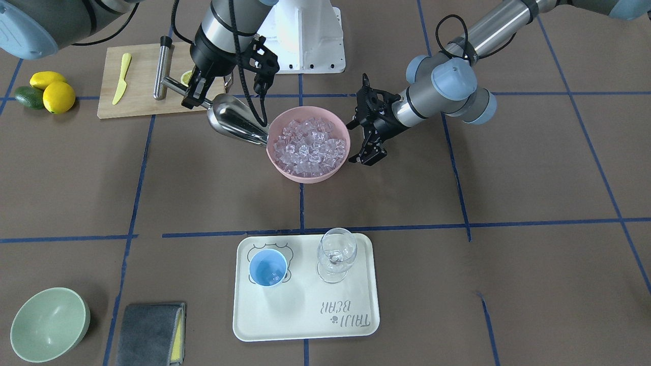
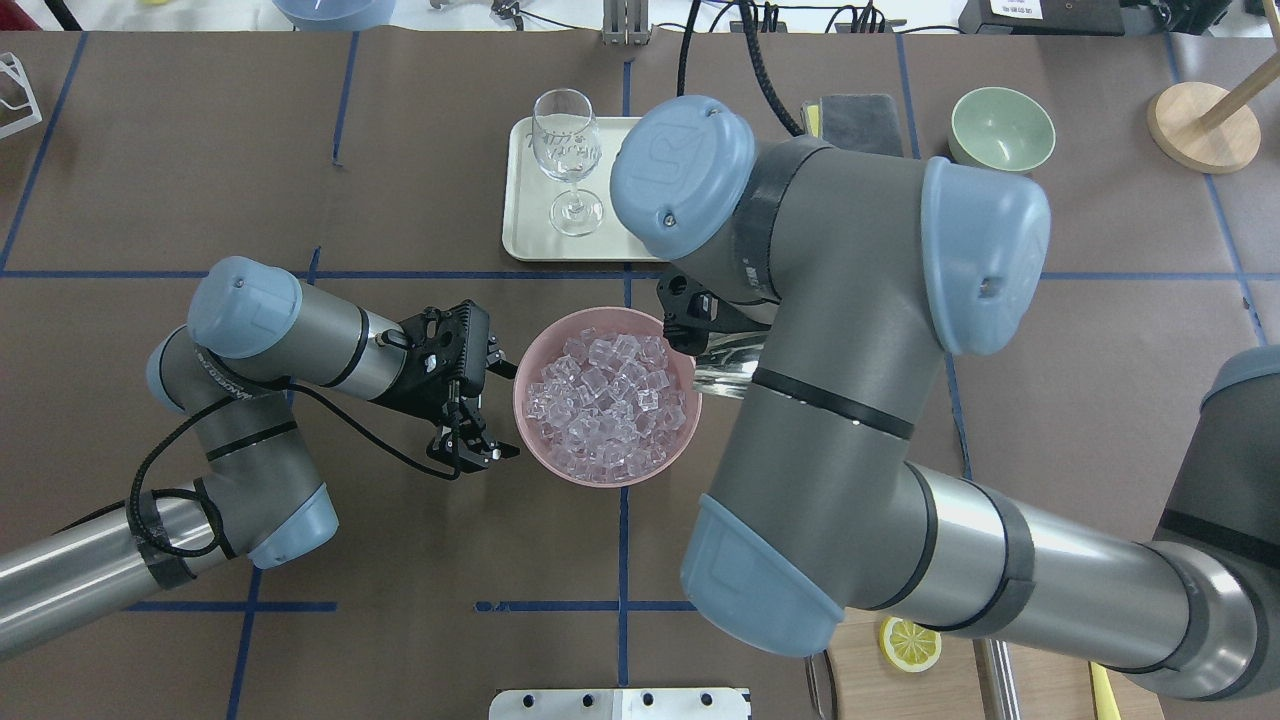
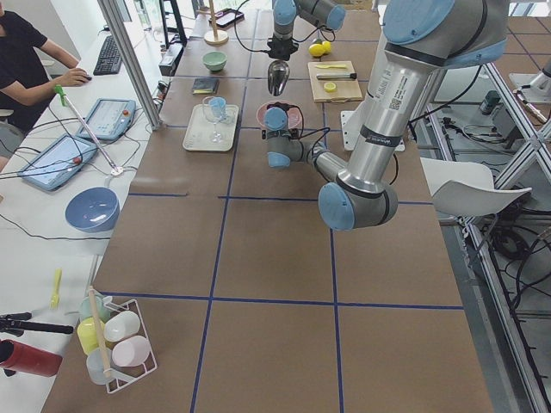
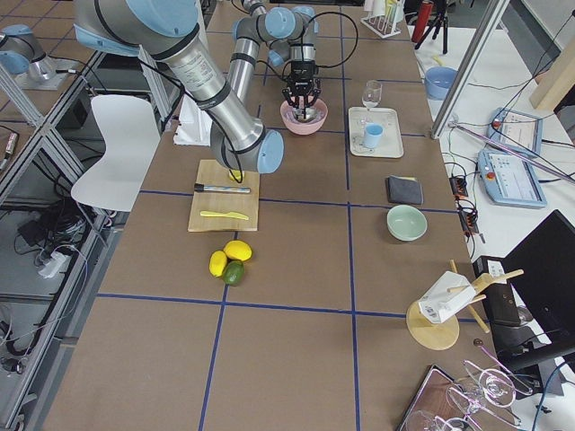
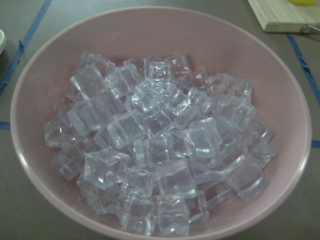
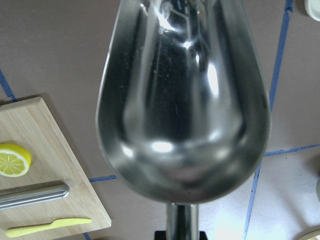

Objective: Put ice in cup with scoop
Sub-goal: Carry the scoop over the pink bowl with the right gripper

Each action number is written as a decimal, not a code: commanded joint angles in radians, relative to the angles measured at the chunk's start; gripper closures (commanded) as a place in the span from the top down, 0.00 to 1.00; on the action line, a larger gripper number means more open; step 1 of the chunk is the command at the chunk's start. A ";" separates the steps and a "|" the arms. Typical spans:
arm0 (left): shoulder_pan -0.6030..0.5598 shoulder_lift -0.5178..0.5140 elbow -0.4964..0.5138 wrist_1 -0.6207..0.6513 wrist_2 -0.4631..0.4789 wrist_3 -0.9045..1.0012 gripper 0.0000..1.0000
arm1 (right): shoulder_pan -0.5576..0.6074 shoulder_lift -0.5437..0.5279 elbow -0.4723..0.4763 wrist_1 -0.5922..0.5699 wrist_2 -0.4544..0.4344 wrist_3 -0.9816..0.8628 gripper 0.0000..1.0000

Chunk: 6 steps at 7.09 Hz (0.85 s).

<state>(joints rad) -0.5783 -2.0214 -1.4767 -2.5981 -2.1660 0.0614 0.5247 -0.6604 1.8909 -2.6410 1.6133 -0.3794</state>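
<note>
The ice (image 1: 308, 145) lies heaped in the bowl (image 1: 305, 178), ahead of the right end effector (image 1: 196, 95) and a little below it, just past the lip of the scoop (image 1: 234, 119). That end effector is clamped on the scoop's rod handle. The scoop's long axis runs out from its fingers and slopes down toward the bowl, with the open lip at the near rim. We cannot tell whether lip and rim touch. The right wrist view shows the trough bare, so we judge the load is not yet taken.

The left end effector (image 2: 505, 413) stands across the bowl from the scoop, spread wide and holding nothing, its fingers just beside the rim. We read it as placed to steady the bowl.

The cup (image 1: 268, 268) sits beyond the bowl from both end effectors, well apart, on a tray (image 1: 305, 315). It is on the right end effector's side of the tray, with a glass (image 1: 335, 254) just beside it on the left one's side.

The right arm has the tool and the shorter line, so the coming move is its own: a push along the scoop's axis into the heap, then a lift. The worktop between bowl and tray gives room for the carry. Behind the right end effector the board (image 1: 137, 101) crowds any pull-back, and the glass leaves little margin at the cup
</note>
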 commanded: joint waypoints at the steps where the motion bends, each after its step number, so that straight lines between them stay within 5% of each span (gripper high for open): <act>1: 0.002 0.001 0.001 0.001 0.000 0.000 1.00 | -0.038 0.031 -0.055 -0.005 -0.049 -0.013 0.00; 6: 0.003 0.000 0.003 0.001 0.002 0.001 1.00 | -0.072 0.071 -0.142 -0.005 -0.052 -0.021 0.00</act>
<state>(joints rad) -0.5746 -2.0205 -1.4745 -2.5970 -2.1656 0.0627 0.4643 -0.5923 1.7708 -2.6457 1.5627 -0.3965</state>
